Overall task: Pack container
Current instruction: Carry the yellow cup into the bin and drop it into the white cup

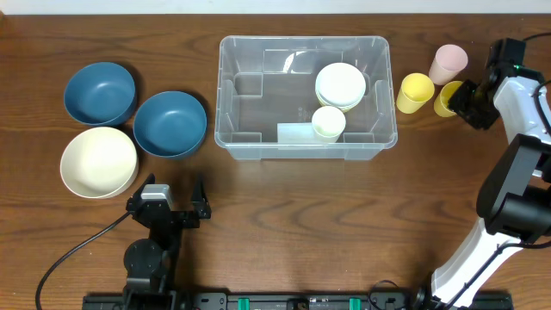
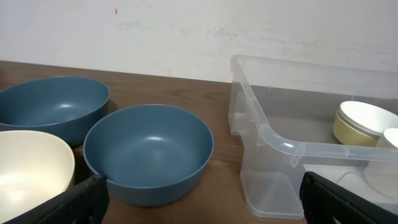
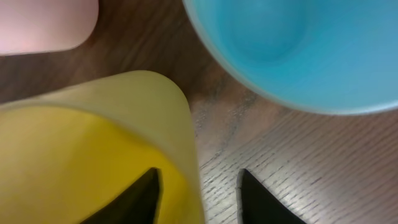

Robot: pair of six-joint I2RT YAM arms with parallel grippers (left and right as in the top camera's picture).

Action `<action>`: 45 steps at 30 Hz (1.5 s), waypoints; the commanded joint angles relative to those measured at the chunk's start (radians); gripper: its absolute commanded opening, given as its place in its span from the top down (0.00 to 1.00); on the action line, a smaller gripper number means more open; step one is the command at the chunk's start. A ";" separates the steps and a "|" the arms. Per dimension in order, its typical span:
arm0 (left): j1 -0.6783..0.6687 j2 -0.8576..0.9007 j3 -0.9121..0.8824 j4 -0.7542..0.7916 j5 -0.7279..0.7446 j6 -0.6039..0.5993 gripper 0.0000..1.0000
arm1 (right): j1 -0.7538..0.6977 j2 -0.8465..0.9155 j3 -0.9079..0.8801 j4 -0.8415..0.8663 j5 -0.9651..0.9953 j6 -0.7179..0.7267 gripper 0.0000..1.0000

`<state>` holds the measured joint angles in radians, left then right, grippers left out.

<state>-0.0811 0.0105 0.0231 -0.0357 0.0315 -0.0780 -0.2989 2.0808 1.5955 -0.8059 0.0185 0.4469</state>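
1. the container (image 1: 241, 95) sits mid-table. a stack of cream dishes (image 1: 340, 84) and a small cream cup (image 1: 328, 123) fill its right end, and its left end is bare.
2. the step in hand looks like picking up a cup from the group right of the container. the right gripper (image 3: 199, 173) straddles the wall of a yellow cup (image 3: 74, 143), with one finger inside and one outside. the jaws are parted and not yet pinching.
3. a pink cup (image 3: 43, 25) and a blue cup (image 3: 298, 50) crowd that yellow cup. a second yellow cup (image 1: 415, 92) stands between it and the container.
4. the left gripper (image 1: 172, 194) rests in front of the container's left corner, spread wide and holding nothing. two blue bowls (image 1: 170, 123) and a cream bowl (image 1: 99, 161) wait left of the container.
5. the next move probably calls for closing on the wall and lifting straight up, so the neighbours stay put. then the cup goes over the second yellow cup and the rim into the bare end.
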 commanded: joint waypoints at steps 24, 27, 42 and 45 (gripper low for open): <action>0.004 -0.005 -0.019 -0.035 -0.005 0.005 0.02 | 0.002 -0.430 0.013 -0.164 -0.095 0.008 0.99; 0.004 -0.005 -0.019 -0.035 -0.005 0.005 0.02 | 0.024 -0.537 0.013 -0.175 -0.151 -0.003 0.99; 0.004 -0.005 -0.019 -0.035 -0.005 0.005 0.02 | 0.493 -0.568 0.012 -0.167 -0.095 -0.014 0.98; 0.004 -0.005 -0.019 -0.035 -0.005 0.005 0.02 | 0.552 -0.505 0.012 -0.167 -0.078 -0.011 0.98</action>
<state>-0.0811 0.0105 0.0231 -0.0357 0.0315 -0.0780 0.2073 1.5219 1.6028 -0.9741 -0.1051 0.4423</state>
